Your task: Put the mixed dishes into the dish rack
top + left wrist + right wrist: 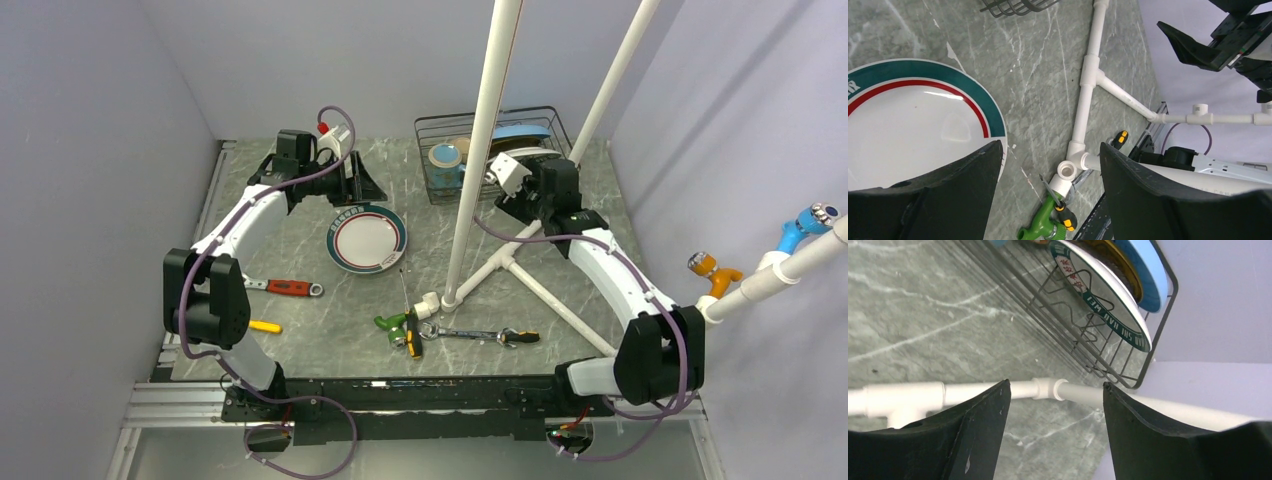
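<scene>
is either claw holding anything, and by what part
Nothing is held: left claw open by the green-rimmed plate, right claw open beside the dish rack.

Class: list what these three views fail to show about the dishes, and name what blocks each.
Top view: dish rack contents, crossed by the white pipe.
Left wrist: green-and-red-rimmed plate, cut by the edge and a gripper finger.
Right wrist: dark yellow plate, only a sliver between lettered white plate and light-blue plate.
</scene>
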Action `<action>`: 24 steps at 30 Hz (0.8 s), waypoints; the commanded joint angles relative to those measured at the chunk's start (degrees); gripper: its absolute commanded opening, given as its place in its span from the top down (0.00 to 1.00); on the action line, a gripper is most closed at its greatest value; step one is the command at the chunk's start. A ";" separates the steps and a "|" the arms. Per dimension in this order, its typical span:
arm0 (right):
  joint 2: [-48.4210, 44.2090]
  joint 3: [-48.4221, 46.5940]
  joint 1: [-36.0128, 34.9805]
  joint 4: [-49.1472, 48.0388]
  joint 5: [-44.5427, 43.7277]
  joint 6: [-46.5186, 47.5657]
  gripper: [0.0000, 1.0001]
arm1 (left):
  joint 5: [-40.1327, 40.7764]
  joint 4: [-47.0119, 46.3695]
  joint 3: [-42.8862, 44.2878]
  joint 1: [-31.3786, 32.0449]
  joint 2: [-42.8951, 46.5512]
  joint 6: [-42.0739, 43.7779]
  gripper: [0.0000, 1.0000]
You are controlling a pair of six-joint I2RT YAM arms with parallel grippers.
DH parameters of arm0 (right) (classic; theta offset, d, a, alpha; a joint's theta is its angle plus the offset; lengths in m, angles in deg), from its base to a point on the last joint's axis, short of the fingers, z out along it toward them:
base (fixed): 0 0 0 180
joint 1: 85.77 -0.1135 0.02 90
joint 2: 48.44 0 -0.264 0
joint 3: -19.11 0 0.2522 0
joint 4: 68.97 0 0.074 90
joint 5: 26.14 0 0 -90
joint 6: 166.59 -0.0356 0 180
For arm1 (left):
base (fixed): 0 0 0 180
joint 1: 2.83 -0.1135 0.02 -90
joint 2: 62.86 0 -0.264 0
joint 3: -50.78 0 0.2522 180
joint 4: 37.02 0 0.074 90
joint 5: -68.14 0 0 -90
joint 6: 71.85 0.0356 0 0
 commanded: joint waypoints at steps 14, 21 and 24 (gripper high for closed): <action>4.10 6.02 0.12 -18.17 1.96 -46.50 0.00 | 13.41 1.31 0.46 -0.15 4.59 6.67 0.24; -1.25 9.33 0.07 -15.00 1.83 -67.33 0.00 | 19.47 -2.91 -7.32 -0.06 11.39 3.66 0.24; -2.31 6.12 0.28 -5.42 6.04 -69.51 0.00 | 24.10 -7.15 -15.24 -0.15 17.45 -0.41 0.24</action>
